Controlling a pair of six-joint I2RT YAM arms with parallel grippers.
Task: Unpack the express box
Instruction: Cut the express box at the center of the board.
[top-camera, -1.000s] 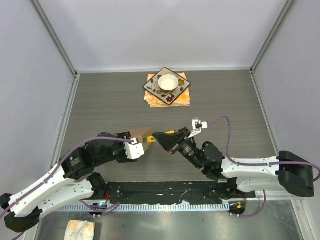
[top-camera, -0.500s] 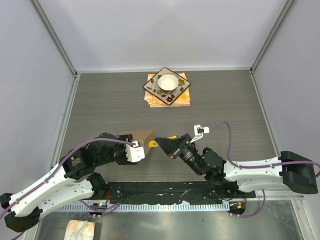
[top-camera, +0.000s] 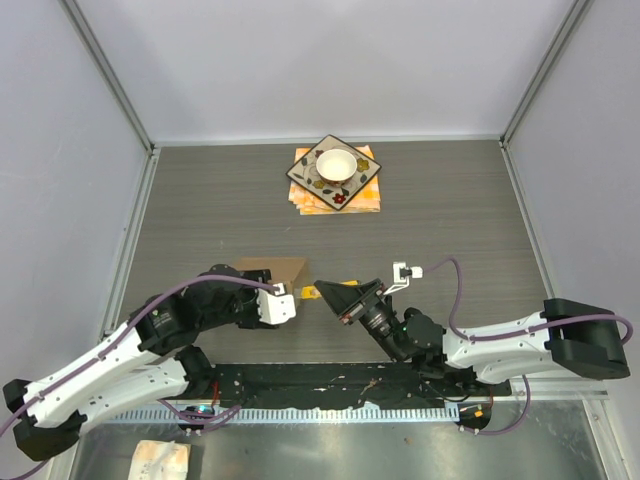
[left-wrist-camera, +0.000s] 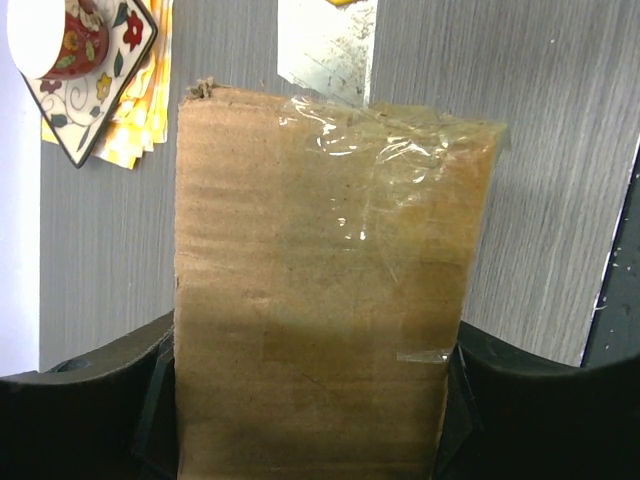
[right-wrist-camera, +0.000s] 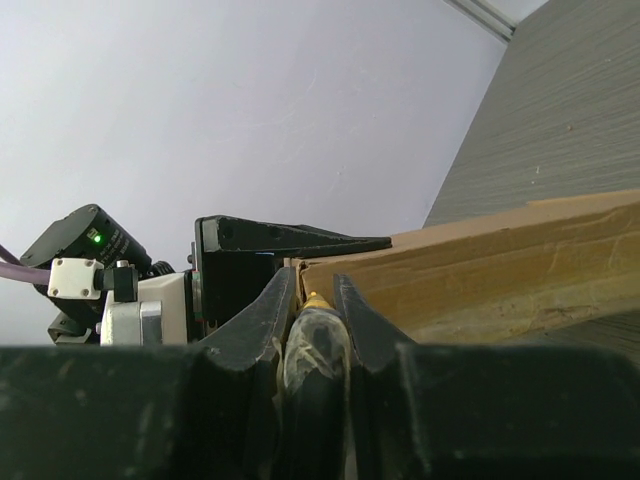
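Observation:
The express box (top-camera: 268, 269) is a flat brown cardboard box with clear tape across its far edge (left-wrist-camera: 392, 140). My left gripper (top-camera: 283, 303) is shut on it, a black finger on each side (left-wrist-camera: 312, 400), and holds it low over the table. My right gripper (top-camera: 334, 294) is shut on a strip of clear tape with a yellow piece on it. The strip runs to the box's taped far edge. In the right wrist view the crumpled tape shows in front of the box's corner (right-wrist-camera: 470, 270), beside my left gripper's black finger (right-wrist-camera: 285, 240).
A patterned square plate (top-camera: 312, 181) with a white bowl (top-camera: 336, 163) lies on orange napkins at the far middle of the grey table; it also shows in the left wrist view (left-wrist-camera: 85, 70). Grey walls enclose three sides. A black rail runs along the near edge (top-camera: 330, 385).
The right gripper has drawn slightly toward the near edge of the table, the tape strip's end moving with it. The right arm has swung lower.

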